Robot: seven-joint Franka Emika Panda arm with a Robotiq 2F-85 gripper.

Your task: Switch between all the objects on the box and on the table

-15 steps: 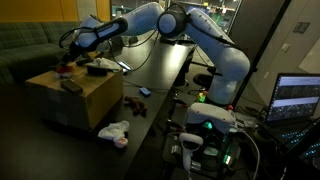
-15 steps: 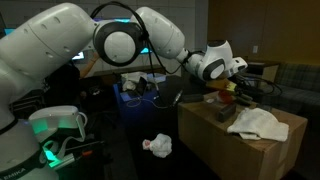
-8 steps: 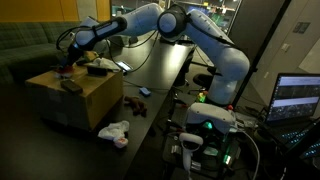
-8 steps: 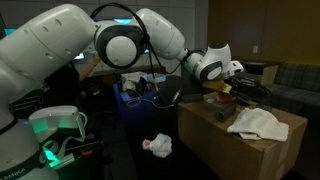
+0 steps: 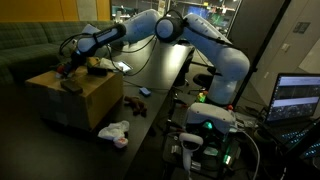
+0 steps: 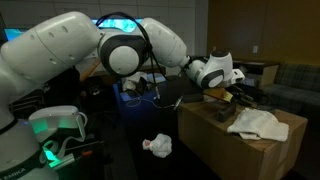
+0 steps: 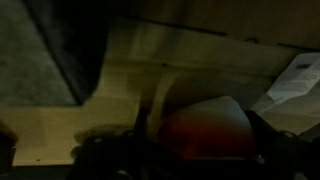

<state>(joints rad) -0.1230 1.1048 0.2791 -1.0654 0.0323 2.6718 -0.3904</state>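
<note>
The tan box (image 5: 85,100) carries a red soft thing (image 7: 205,125), a black block (image 5: 72,87) and a white cloth rag (image 6: 257,122). My gripper (image 5: 66,68) is down at the box top (image 7: 130,70), open, its dark fingers (image 7: 265,130) standing on either side of the red thing without closing on it. A printed tag (image 7: 300,75) shows in the wrist view. On the black table (image 5: 165,70) lie a brown thing (image 5: 130,106) and a tiny blue piece (image 5: 145,92). Another white rag (image 5: 115,132) lies low in front of the box.
A green sofa (image 5: 25,45) stands behind the box. The arm's base with a green light (image 5: 210,125) and a lit laptop screen (image 5: 298,98) are at the table's near end. Cables and clutter (image 6: 140,95) lie beyond the box.
The gripper has come down from above the box to its top and now straddles the red soft thing. The objects have not moved.
</note>
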